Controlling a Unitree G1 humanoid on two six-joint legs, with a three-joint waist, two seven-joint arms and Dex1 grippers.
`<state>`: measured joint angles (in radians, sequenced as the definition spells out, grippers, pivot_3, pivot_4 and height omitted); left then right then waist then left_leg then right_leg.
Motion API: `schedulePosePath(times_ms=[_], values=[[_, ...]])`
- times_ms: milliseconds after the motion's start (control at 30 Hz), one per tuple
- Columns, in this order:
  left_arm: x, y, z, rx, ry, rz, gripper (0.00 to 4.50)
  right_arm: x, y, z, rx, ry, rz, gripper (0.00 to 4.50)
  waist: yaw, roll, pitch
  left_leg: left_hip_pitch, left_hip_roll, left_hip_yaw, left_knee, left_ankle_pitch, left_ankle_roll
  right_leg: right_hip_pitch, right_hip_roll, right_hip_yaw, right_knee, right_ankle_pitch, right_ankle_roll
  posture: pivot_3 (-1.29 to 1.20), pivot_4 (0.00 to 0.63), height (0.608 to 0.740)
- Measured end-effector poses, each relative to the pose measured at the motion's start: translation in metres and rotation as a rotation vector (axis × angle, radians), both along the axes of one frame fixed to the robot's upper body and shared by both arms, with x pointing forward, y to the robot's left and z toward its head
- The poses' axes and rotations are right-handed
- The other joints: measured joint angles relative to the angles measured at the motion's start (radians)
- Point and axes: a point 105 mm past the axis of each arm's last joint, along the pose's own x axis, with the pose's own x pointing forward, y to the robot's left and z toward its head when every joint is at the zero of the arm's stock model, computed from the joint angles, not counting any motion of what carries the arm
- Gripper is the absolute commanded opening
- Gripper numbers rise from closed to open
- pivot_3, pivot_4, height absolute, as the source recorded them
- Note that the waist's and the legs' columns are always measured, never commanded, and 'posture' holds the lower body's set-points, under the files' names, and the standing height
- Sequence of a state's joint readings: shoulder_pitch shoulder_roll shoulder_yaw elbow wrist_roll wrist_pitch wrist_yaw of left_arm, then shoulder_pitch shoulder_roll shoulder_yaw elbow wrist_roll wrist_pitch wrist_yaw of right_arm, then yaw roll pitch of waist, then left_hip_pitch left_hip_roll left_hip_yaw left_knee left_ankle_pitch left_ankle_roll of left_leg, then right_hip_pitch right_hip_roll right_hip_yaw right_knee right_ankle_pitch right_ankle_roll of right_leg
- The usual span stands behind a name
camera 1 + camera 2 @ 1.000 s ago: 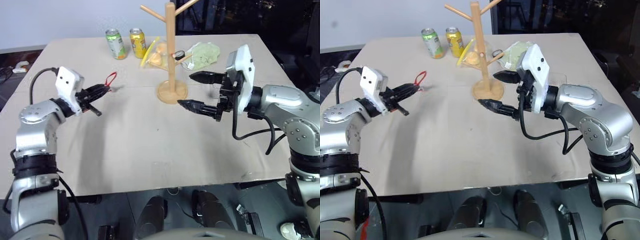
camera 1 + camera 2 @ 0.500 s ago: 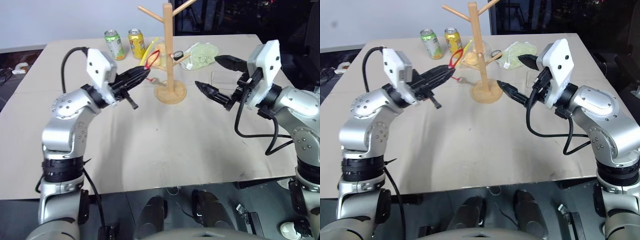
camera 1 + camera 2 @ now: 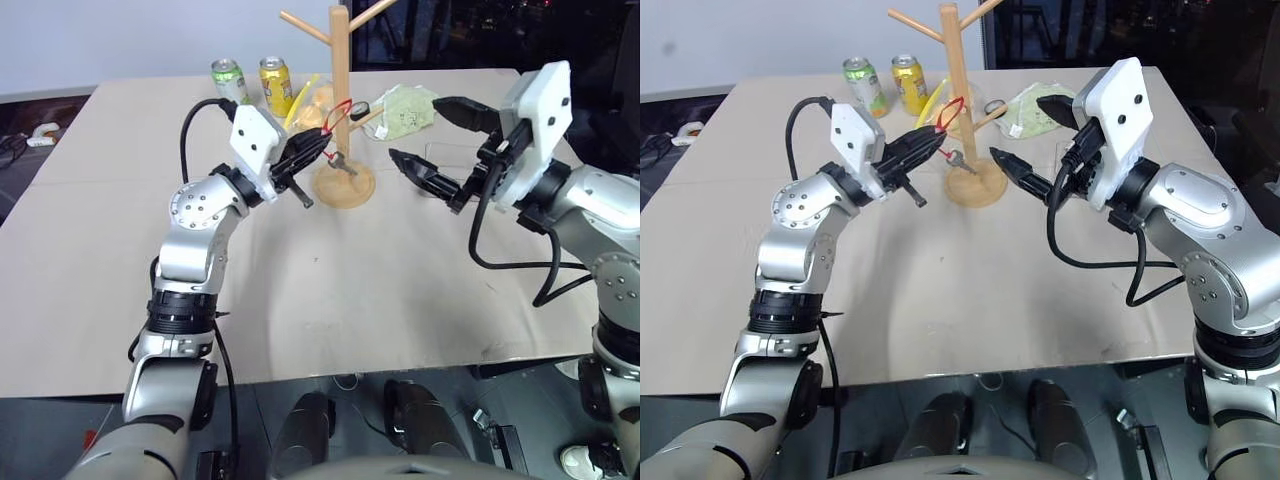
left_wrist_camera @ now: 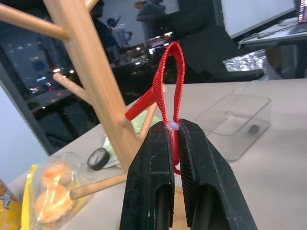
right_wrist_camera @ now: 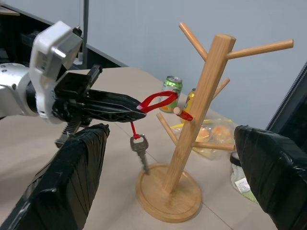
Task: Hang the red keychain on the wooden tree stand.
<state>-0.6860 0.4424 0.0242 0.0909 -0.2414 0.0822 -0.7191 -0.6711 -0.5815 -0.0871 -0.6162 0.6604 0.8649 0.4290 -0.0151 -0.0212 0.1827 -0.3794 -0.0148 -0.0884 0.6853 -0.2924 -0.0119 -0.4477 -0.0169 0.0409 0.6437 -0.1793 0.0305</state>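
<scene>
Two end effectors raised over the counter [image 3: 300, 300], flanking the wooden tree stand [image 3: 341, 110]. Left end effector [image 3: 322, 143] pressed together on the red keychain [image 5: 158, 99], pinching the strap low so that the loop stands free ahead of the fingertips, presumably to leave an open eye for a peg to pass through. Small key on a thin red cord dangling beneath the grip, clear of the stand's round base. Loop carried just beside the pole, close to a short red-tipped peg [image 5: 183, 114] but not yet over it; cannot tell from these views whether loop and peg touch. Right end effector [image 3: 1025, 140] spread wide, holding nothing, poised on the far side of the stand, likely kept there to steady the pole if the hanging nudges it. Two drink cans [image 3: 252, 86], a snack bag and a clear plastic box set well back, out of the working path.
</scene>
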Motion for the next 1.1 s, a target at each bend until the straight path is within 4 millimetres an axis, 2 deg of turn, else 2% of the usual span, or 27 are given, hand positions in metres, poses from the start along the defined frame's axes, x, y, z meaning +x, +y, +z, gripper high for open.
schedulePosePath(times_ms=[133,267,1100], values=[[0.003,-0.005,0.003,0.003,-0.021,0.002,0.02,0.000,-0.002,0.000,0.015,0.014,-0.017,4.50,0.000,0.000,0.000,0.000,0.000,0.000,0.000,0.000,0.000,0.000,0.000,0.000,0.000,0.000,0.000,0.00,0.150,0.740],[0.009,-0.012,-0.005,0.030,-0.007,-0.002,0.02,-0.001,-0.002,0.000,0.020,0.021,-0.022,4.50,-0.002,0.000,0.000,0.000,0.000,0.000,0.000,0.000,0.000,0.000,0.000,0.000,0.000,0.000,0.000,0.00,0.150,0.740],[0.023,-0.005,-0.003,0.066,-0.041,0.083,0.02,-0.002,-0.004,0.003,0.039,0.021,-0.040,4.50,-0.001,0.000,0.000,0.000,0.000,0.000,0.000,0.000,0.000,0.000,0.000,0.000,0.000,0.000,0.000,0.00,0.150,0.740]])
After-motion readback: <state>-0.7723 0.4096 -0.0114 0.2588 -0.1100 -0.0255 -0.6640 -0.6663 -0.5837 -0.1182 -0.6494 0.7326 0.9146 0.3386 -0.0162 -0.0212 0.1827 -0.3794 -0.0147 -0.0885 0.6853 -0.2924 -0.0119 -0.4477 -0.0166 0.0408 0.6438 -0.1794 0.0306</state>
